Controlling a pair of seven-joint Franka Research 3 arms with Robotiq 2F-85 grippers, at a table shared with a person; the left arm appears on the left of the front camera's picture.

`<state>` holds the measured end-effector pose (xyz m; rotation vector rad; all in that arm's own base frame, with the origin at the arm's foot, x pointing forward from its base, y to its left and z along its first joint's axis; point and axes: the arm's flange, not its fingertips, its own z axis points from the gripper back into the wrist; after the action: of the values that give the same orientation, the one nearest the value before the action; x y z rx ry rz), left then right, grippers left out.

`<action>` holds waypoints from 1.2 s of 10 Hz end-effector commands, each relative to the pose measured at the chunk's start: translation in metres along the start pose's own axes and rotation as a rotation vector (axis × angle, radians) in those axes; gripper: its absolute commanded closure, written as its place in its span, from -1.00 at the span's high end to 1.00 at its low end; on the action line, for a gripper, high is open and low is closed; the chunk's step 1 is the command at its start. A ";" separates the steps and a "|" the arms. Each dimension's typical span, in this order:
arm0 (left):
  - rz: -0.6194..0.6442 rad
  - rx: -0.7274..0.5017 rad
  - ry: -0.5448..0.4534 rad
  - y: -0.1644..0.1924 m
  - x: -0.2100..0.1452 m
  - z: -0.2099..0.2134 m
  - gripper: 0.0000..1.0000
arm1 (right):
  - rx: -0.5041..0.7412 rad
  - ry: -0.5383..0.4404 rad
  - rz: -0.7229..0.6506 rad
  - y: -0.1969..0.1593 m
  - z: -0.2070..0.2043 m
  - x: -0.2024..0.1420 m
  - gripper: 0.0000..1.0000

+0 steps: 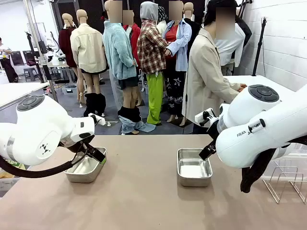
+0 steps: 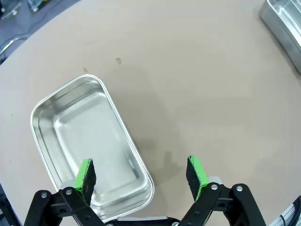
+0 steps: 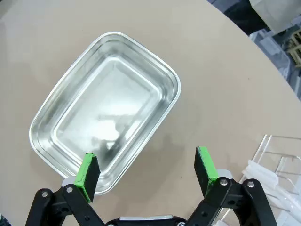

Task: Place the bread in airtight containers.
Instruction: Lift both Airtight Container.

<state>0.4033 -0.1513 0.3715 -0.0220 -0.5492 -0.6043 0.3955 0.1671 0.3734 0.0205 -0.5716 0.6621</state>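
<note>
Holding my left hand (image 2: 141,172) and right hand (image 3: 148,169) spread, empty, above left box (image 2: 80,132) and right box (image 3: 108,108), lidless for bread.

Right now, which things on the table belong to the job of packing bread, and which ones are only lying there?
For the job:
- left steel container, empty, no lid on
- right steel container, empty, no lid on
- left gripper, open by the left one
- right gripper, open by the right one

Just lying about:
- wire rack, at the table's right side
</note>
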 end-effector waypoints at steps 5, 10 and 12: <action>0.000 0.000 0.000 0.000 0.000 0.000 1.00 | 0.000 0.000 0.000 0.000 0.000 0.000 1.00; -0.002 -0.001 0.000 -0.001 0.000 0.000 1.00 | 0.000 0.000 0.000 0.000 0.000 0.000 1.00; -0.018 0.095 -0.075 0.014 0.030 0.041 1.00 | -0.077 -0.090 -0.010 -0.006 0.029 0.021 1.00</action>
<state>0.4113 -0.1489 0.3967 -0.0013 -0.6044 -0.6070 0.3999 0.1659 0.3926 0.0141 -0.6216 0.6546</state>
